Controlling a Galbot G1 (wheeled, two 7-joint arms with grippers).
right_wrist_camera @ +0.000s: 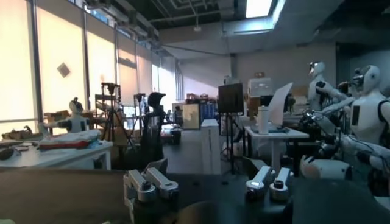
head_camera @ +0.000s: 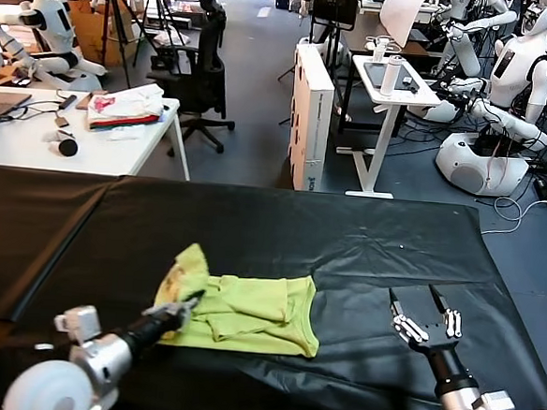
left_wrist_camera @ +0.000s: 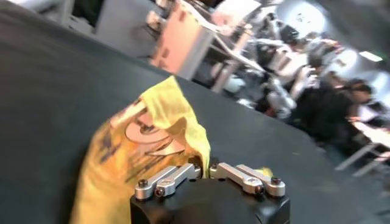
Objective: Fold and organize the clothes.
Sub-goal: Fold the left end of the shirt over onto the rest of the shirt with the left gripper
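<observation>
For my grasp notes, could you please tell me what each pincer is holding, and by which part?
The left pincer is shut on the T-shirt at its left edge. The right pincer is open and holds nothing.

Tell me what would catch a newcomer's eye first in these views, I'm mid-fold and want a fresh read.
The lime T-shirt stands out, bunched on the black table cover just left of centre at the near side. The left gripper is shut on its left edge, lifting a flap whose white print shows in the left wrist view. The right gripper hangs open over bare cloth to the shirt's right, holding nothing.
</observation>
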